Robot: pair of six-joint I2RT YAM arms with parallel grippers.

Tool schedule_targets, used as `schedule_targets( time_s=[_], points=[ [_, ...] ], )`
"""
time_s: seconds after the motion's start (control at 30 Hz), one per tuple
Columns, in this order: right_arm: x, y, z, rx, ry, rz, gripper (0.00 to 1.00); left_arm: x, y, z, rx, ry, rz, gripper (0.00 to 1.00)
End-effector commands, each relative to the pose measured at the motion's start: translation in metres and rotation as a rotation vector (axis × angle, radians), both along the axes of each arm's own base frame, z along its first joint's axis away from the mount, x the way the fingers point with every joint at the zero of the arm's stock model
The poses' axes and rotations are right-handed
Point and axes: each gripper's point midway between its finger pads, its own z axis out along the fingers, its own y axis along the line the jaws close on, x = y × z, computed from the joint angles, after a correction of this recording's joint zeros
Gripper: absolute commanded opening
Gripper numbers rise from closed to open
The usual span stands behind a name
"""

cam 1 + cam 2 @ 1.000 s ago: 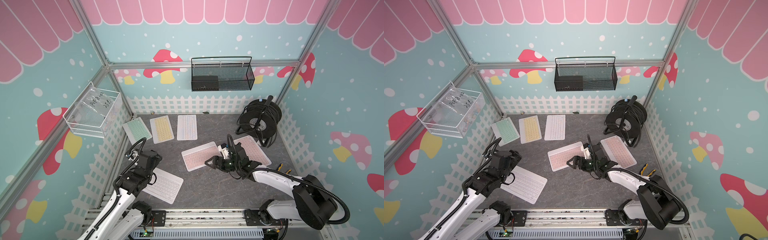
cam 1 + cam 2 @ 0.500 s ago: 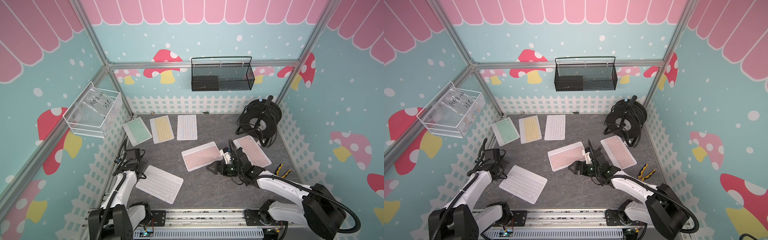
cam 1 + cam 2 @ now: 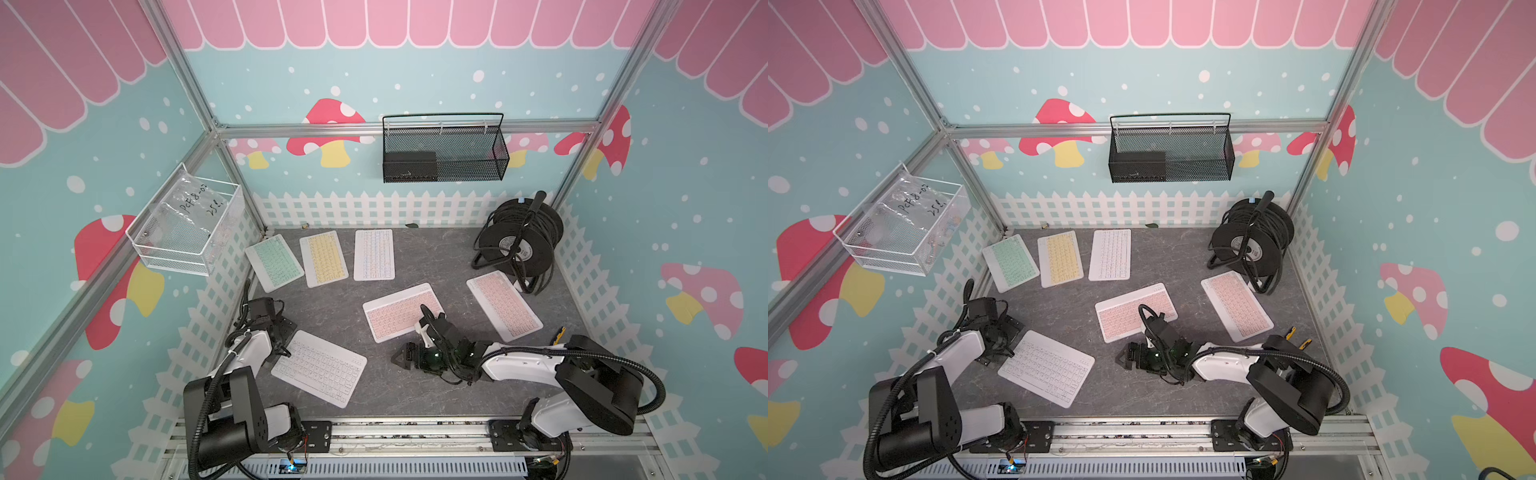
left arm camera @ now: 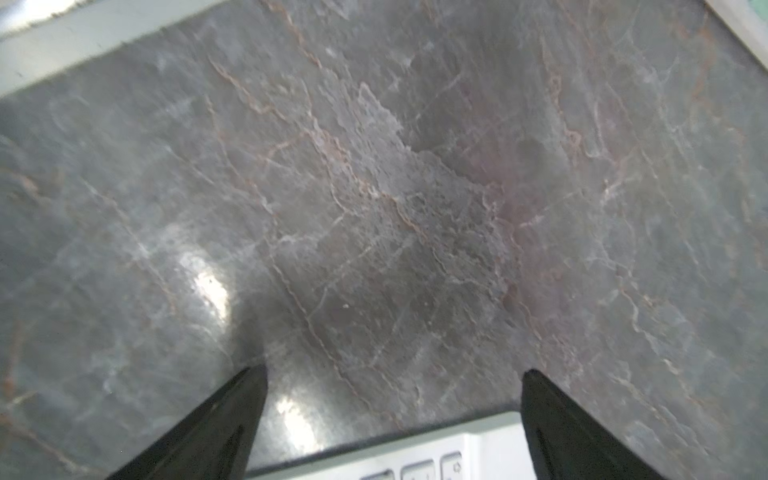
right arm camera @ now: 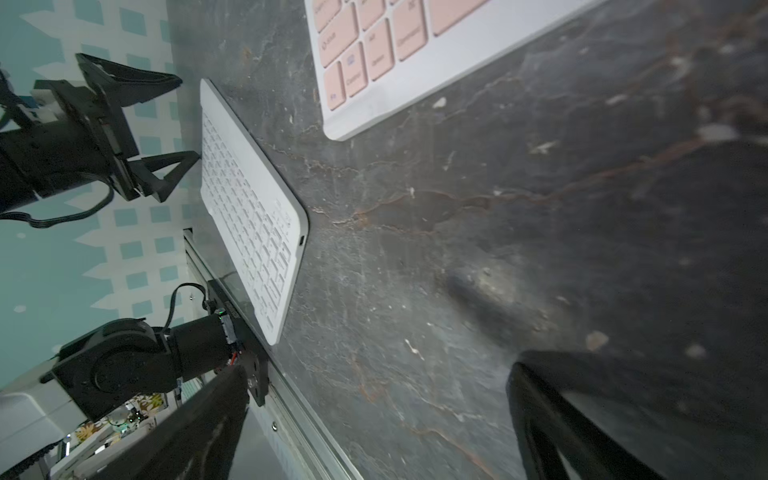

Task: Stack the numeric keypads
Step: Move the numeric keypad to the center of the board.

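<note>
Left gripper [image 4: 392,372] and right gripper [image 5: 378,374] gape empty, both drawn back since a second ago. Six keypads, unstacked: white keypad [image 3: 319,368] nearest, pink keypad [image 3: 395,316], second pink keypad [image 3: 503,305], then mint keypad [image 3: 274,262], yellow keypad [image 3: 323,258], pastel keypad [image 3: 373,254]. One cable reel [image 3: 517,241].

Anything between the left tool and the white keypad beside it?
Nothing visible. The open left tool sits right at the end of the white keypad, whose edge shows between its fingers in the left wrist view, with only bare table ahead. The cable reel stands far off.
</note>
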Motion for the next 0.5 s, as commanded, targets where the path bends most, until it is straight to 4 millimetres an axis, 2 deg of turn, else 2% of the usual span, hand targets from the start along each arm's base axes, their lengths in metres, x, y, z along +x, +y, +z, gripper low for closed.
schedule_targets(
  time_s=[0.0, 0.13, 0.33, 0.47],
  points=[
    [-0.001, 0.017, -0.002, 0.02, 0.031, -0.057, 0.99, -0.006, -0.011, -0.012, -0.066, 0.027, -0.032, 0.99],
    [-0.017, 0.034, -0.011, 0.005, 0.064, -0.034, 0.99, -0.013, -0.019, -0.016, -0.1, 0.0, -0.017, 0.99],
    [-0.038, 0.065, -0.013, 0.01, 0.09, -0.01, 0.99, -0.018, -0.027, -0.01, -0.115, -0.037, -0.043, 0.99],
    [-0.05, 0.086, -0.025, -0.008, 0.135, 0.01, 0.99, -0.02, -0.031, -0.005, -0.132, -0.049, -0.05, 0.99]
  ],
)
